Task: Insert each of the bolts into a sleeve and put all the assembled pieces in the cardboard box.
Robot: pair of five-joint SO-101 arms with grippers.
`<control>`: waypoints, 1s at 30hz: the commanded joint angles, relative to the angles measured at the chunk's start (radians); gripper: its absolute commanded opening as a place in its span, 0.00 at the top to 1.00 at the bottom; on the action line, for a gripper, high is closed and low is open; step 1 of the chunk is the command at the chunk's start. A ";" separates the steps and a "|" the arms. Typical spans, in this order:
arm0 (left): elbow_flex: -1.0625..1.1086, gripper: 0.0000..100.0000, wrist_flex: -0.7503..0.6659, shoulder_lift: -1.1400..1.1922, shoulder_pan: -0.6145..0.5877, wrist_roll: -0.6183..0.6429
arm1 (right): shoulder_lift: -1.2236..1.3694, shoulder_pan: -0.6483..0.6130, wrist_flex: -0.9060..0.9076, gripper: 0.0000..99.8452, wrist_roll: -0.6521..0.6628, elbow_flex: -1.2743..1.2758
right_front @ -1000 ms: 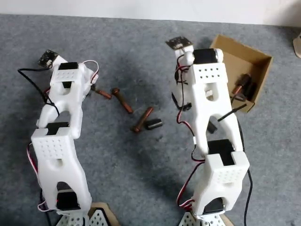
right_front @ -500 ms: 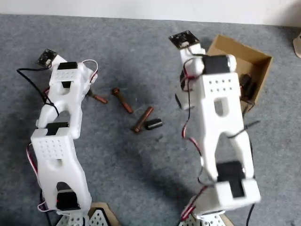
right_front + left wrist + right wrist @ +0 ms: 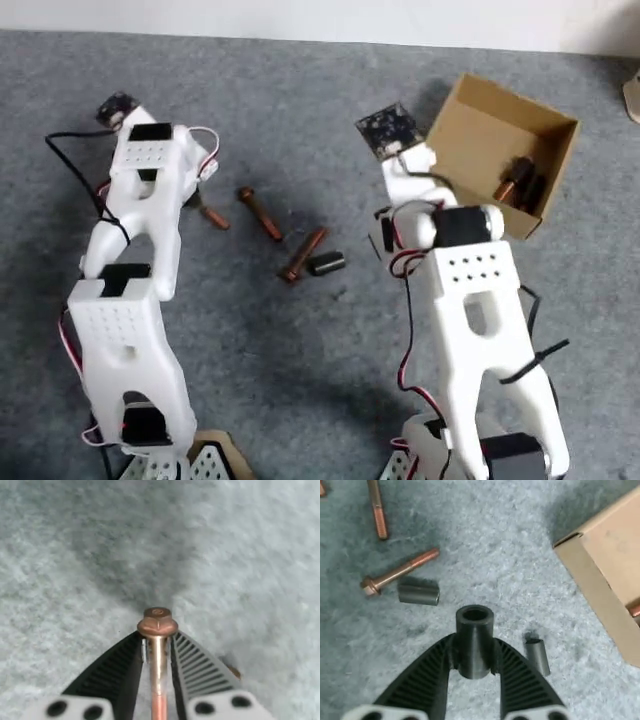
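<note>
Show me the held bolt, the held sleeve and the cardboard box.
held bolt (image 3: 157,626), left wrist view, hex head.
held sleeve (image 3: 474,650), right wrist view, outer side.
cardboard box (image 3: 478,135), high view, bare part of its floor.

The table (image 3: 300,350) has a grey, fuzzy, felt-type top, kinda mottled, with soft shadows lying across it. Along the far side there's a plain white strip (image 3: 300,18), could be wall or board, can't tell. A small beige thing (image 3: 632,95) pokes in at the right edge, cut off. Down at the near edge a tan board corner (image 3: 215,447) sticks out.
</note>
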 commanded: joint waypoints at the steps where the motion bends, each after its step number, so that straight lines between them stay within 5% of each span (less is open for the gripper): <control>1: -0.039 1.00 0.018 -0.125 0.044 -0.074 | -0.051 -0.002 -0.111 1.00 0.044 0.035; 12: -0.039 1.00 0.011 -0.282 0.047 -0.226 | -0.062 -0.008 -0.357 1.00 0.060 0.245; 25: 0.010 1.00 0.009 -0.343 0.153 -0.235 | -0.097 -0.010 -0.682 1.00 0.060 0.496; 30: 0.128 1.00 -0.107 -0.426 0.208 -0.235 | -0.275 -0.045 -0.806 1.00 0.058 0.677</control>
